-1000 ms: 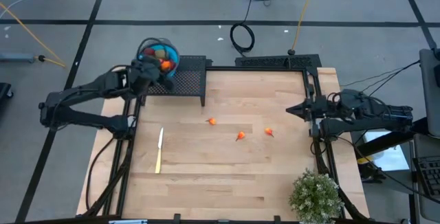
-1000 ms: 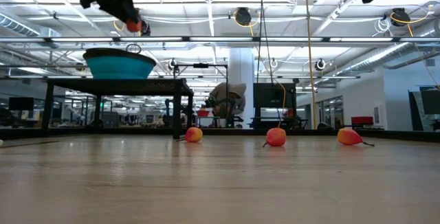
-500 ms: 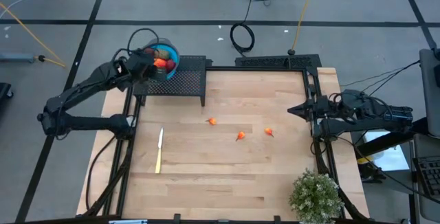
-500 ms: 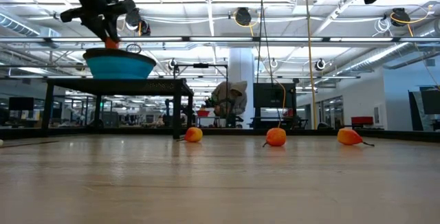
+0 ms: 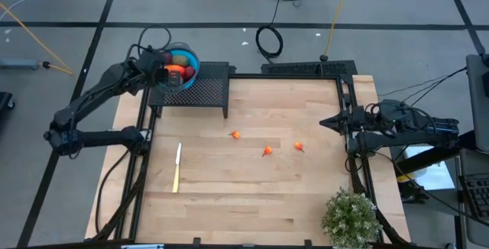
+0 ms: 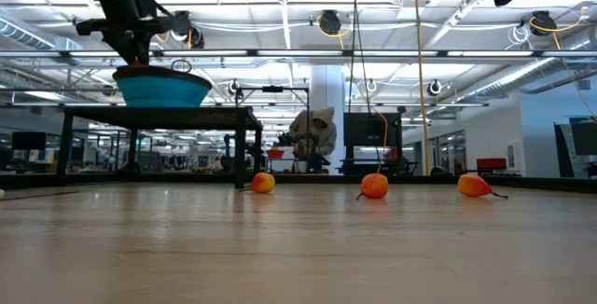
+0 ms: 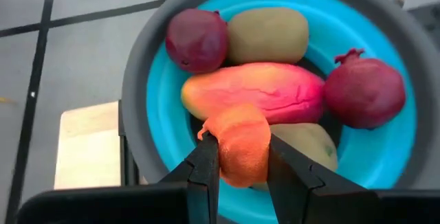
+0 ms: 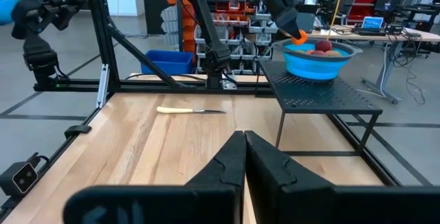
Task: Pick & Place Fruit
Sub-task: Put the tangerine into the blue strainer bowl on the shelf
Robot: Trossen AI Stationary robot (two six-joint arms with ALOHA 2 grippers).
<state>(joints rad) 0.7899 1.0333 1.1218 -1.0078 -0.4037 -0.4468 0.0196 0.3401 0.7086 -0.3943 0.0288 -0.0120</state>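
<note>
A round blue bowl (image 7: 158,80) stands on a black perforated stand (image 5: 206,88) at the table's far left. It holds an elongated red-orange fruit (image 7: 254,92), two dark red round ones (image 7: 196,40) and two olive-green ovals (image 7: 268,35). My left gripper (image 7: 242,157) hangs just above the bowl, shut on a small orange fruit (image 7: 239,148). Three more small orange fruits (image 5: 267,151) lie on the table's middle. My right gripper (image 5: 321,123) waits shut at the right edge. My left gripper pinches the small orange fruit by its two opposite sides (image 7: 227,157) between its two fingers. The fingers slant down from the table's left side. The fruit is lifted clear, just over the fruit lying in the bowl's near part.
A slim pale knife (image 5: 177,166) lies on the table's left part. A green potted plant (image 5: 350,217) stands at the near right corner. In the low view a person (image 6: 312,136) sits in the room beyond the table.
My left gripper has swung with the small orange fruit toward the table's far left, turning as it went and sinking a little, from beside the bowl to just above its inside. It has stayed shut on the fruit.
</note>
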